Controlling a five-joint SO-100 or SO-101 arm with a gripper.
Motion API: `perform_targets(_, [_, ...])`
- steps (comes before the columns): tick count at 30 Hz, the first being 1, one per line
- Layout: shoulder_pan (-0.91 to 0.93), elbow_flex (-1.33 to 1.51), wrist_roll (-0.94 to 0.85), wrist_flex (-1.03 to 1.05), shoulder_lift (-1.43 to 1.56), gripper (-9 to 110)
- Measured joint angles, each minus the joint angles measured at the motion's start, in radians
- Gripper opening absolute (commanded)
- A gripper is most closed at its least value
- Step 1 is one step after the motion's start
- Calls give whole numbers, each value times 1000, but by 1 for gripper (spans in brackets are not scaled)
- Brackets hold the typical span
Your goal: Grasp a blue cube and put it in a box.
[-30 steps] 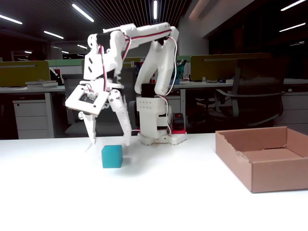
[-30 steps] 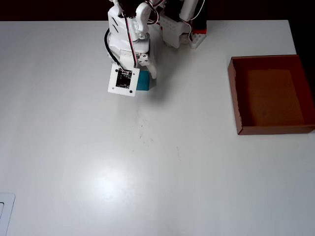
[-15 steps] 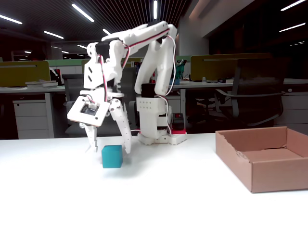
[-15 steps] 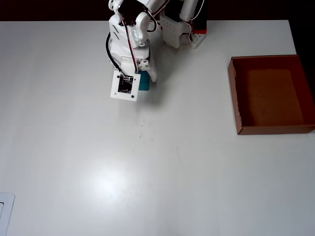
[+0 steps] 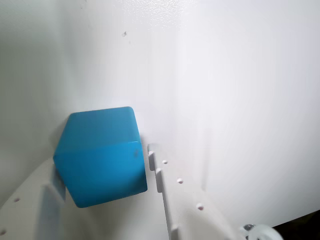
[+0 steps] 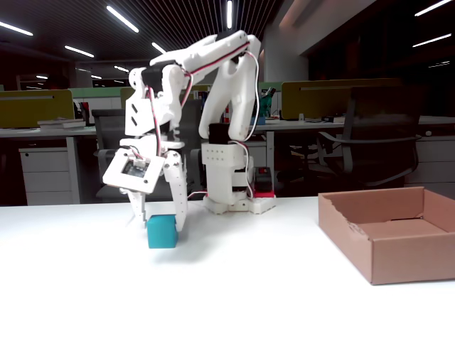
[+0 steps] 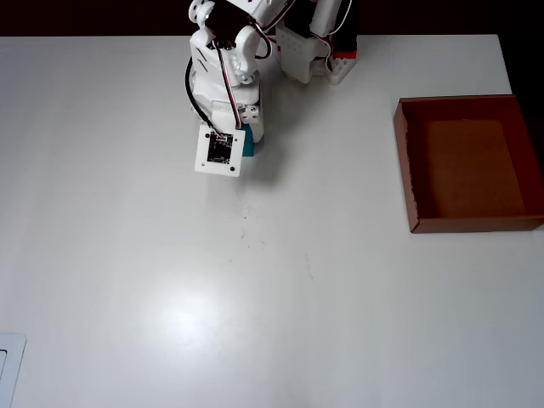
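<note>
The blue cube rests on the white table in front of the arm's base, left of centre in the fixed view. My gripper has come down over it, one finger on each side, jaws nearly shut and closing on its faces. The wrist view shows the blue cube filling the space between the white fingers of my gripper. From overhead, only a sliver of the blue cube shows beside the wrist camera plate. The box, brown cardboard, stands empty at the right; its wall is far from the cube.
The arm's base stands at the table's far edge, behind the cube. A flat white object lies at the near left corner in the overhead view. Office desks and a chair are beyond the table.
The gripper has dropped lower and slid forward, so its fingers now straddle the cube. The cube has shifted slightly left in the fixed view.
</note>
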Motion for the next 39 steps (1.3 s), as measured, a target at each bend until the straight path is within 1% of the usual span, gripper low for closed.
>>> perform_targets(14, [-2, 15, 0, 12, 0, 15])
perform_targets(21, [-15, -61, 2, 152, 5, 15])
perform_targets(25, [-43, -130, 31, 232, 23, 15])
perform_targets(29, [-83, -222, 75, 325, 41, 15])
perform_targets(39, [-267, -382, 301, 451, 86, 14])
